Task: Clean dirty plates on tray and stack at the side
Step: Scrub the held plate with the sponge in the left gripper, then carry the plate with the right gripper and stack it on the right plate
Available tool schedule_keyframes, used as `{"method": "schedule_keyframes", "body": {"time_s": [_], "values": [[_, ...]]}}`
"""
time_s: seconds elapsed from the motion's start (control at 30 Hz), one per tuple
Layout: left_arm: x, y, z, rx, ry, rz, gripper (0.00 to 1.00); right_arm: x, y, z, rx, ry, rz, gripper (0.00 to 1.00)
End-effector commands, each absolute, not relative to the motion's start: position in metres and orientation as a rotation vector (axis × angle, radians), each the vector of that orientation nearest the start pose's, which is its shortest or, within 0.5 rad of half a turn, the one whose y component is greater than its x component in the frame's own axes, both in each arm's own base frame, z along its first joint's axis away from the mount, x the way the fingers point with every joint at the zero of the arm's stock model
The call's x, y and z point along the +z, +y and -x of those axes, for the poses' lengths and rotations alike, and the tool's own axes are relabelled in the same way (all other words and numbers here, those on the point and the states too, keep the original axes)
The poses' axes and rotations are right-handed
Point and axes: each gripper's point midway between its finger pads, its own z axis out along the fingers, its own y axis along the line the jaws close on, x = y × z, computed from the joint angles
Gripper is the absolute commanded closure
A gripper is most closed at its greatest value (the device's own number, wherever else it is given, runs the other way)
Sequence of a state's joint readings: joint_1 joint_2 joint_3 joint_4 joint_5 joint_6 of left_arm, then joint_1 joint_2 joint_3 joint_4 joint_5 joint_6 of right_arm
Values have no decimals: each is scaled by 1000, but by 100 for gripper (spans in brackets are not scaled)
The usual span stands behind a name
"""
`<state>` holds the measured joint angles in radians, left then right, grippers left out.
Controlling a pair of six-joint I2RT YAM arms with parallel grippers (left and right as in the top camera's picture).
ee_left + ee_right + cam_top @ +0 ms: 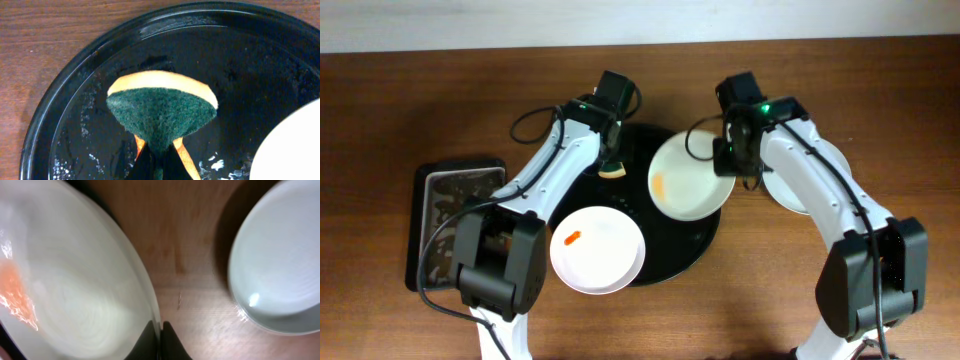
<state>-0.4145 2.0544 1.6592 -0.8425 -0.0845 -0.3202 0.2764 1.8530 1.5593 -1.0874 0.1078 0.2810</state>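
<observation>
The round black tray (705, 235) lies mid-table. My right gripper (730, 165) is shut on the rim of a pale plate (688, 177) with an orange smear and holds it tilted over the tray's right part; the rim shows between the fingers in the right wrist view (159, 330). My left gripper (612, 150) is shut on a green-and-yellow sponge (612, 170), held above the tray's back left (75, 100); the sponge shows in the middle of the left wrist view (161, 112). A second smeared plate (597, 249) lies on the tray's front left. A third plate (790, 190) lies on the table to the right, partly under my right arm.
A rectangular black tray (455, 220) sits at the left of the wooden table. The plate on the table shows at the right of the right wrist view (277, 265), with bare wood between it and the held plate.
</observation>
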Motion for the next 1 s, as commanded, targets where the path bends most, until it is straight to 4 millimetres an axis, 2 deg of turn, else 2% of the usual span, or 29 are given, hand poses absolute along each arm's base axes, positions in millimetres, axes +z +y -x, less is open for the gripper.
{"method": "schedule_keyframes", "body": {"time_s": [0.0,0.07,0.13,0.3,0.57,0.73,0.9,0.97], "values": [[75,-171,-437,-120,2834,-174,100,174,92,-387,-297,2791,82,96],[75,-163,-438,-115,2842,-163,100,200,104,-379,-524,2687,176,96],[75,-157,-440,-129,2847,-161,100,216,108,-378,-755,2539,216,96],[75,-155,-440,-128,2849,-154,100,249,129,-371,-990,2296,328,96],[74,-155,-440,-126,2850,-154,100,251,129,-363,-1011,2290,316,96],[75,-155,-440,-128,2848,-154,100,252,139,-359,-1008,2270,352,96],[75,-155,-440,-128,2848,-154,100,252,140,-358,-1012,2271,360,96],[75,-155,-440,-128,2848,-154,100,252,139,-357,-999,2272,321,96]]}}
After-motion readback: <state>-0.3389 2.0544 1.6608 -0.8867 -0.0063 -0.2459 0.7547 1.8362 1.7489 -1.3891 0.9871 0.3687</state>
